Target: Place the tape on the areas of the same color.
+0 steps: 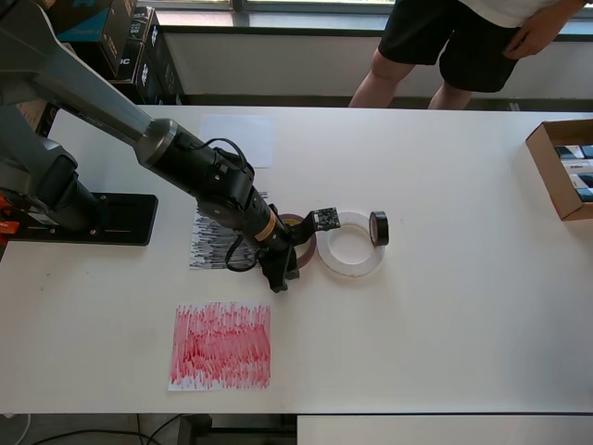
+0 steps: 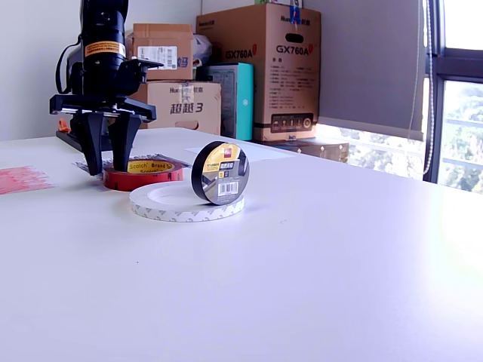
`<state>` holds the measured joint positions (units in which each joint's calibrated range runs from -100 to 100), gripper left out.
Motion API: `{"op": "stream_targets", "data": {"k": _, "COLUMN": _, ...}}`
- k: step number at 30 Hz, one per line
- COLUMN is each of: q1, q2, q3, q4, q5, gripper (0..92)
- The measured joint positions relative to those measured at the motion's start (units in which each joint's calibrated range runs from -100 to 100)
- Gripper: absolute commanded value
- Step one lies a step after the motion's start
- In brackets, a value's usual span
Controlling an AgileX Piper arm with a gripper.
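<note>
In the exterior view, nearest on the white desk [image 2: 317, 286] lies the wide flat white tape ring [image 2: 181, 205], and the small black tape roll [image 2: 219, 173] stands upright on edge on the ring's rim. In the overhead view the white ring [image 1: 350, 244] lies near the middle of the desk [image 1: 435, 306], with the black roll [image 1: 379, 228] on its side toward the cardboard box [image 1: 562, 169] at the desk's edge.

Just behind the ring lies the flat red tape roll with a brownish inner ring [image 2: 143, 174], touching or just beside the ring. The black tool [image 2: 107, 153] reaches down at it with its jaws partly open, one finger outside the roll's rim and the other set over its centre hole; it grips nothing. From above, the tool [image 1: 285, 260] and arm cover most of the red roll [image 1: 298, 223].

Beside that roll lies the black scribbled paper sheet [image 1: 211, 243], partly under the arm. The red scribbled paper sheet [image 1: 221, 346] lies near one long desk edge, and the plain white paper sheet [image 1: 239, 139] near the opposite edge. Stacked cardboard boxes [image 2: 256, 68] stand beyond the desk.
</note>
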<state>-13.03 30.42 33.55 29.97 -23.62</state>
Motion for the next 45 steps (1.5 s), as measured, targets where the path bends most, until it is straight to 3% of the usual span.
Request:
{"op": "stream_targets", "data": {"k": 19, "q1": 0.0, "q2": -0.1, "q3": 1.1, "q4": 0.0, "q5": 0.0, "gripper": 31.2}}
{"op": "stream_targets", "data": {"k": 28, "q1": 0.8, "q2": -0.1, "q3": 1.1, "q4": 0.0, "q5": 3.3, "gripper": 30.3}}
{"op": "stream_targets", "data": {"k": 37, "q1": 0.8, "q2": 1.6, "q3": 0.0, "q4": 0.0, "q5": 3.4, "gripper": 0.0}}
{"op": "stream_targets", "data": {"k": 45, "q1": 0.8, "q2": 1.4, "q3": -0.4, "q4": 0.1, "q5": 3.4, "gripper": 0.1}}
